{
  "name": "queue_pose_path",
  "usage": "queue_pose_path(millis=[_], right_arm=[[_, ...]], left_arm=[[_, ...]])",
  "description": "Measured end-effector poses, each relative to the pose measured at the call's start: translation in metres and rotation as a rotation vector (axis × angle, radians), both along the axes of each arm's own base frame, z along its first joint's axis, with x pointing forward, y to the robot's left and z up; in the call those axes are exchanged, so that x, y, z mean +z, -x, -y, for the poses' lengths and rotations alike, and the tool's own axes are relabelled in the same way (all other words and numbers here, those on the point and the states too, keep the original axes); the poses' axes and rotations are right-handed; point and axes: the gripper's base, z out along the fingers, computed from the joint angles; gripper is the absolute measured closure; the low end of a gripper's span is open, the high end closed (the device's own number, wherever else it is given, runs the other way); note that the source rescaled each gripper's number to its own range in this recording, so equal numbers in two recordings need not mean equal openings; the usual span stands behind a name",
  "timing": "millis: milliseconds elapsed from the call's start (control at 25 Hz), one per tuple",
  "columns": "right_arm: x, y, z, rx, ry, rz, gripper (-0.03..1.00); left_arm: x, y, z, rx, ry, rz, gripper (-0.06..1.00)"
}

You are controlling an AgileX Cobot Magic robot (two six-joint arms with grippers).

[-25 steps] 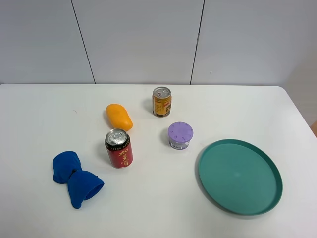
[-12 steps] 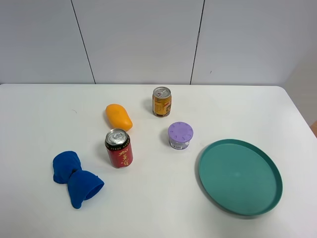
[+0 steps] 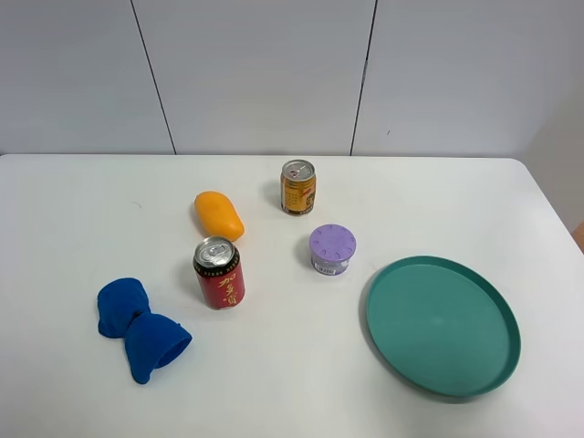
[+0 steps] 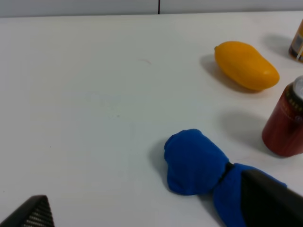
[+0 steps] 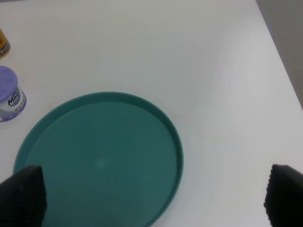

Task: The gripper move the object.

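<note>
- Two grippers sit clear of everything – left gripper [image 4: 142, 213] and right gripper [image 5: 151, 196] both show fingers spread wide, holding nothing.
- Mango [image 3: 219, 215] lies left of centre on the table [image 3: 82, 210], far of the red can [image 3: 219, 273].
- Best approach, likely: left arm descends from above, jaws across the short axis – avoiding the red can and blue cloth [image 3: 139, 327].

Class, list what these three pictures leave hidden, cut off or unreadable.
1. Both arms: absent from the exterior high view.
2. Left gripper: only jaw tips show, frame edge cuts the rest.
3. Red can: cut by the left wrist frame edge.
4. Purple-lidded jar: label text too small.
</note>
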Motion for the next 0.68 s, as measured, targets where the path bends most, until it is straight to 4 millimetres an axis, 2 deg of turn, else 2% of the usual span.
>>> queue_pose_path(millis=[680], right_arm=[[-0.0015, -0.0016, -0.0009, 0.012, 0.000, 0.004, -0.03]], left_arm=[[0.0000, 0.0000, 0.0000, 0.000, 0.000, 0.000, -0.06]])
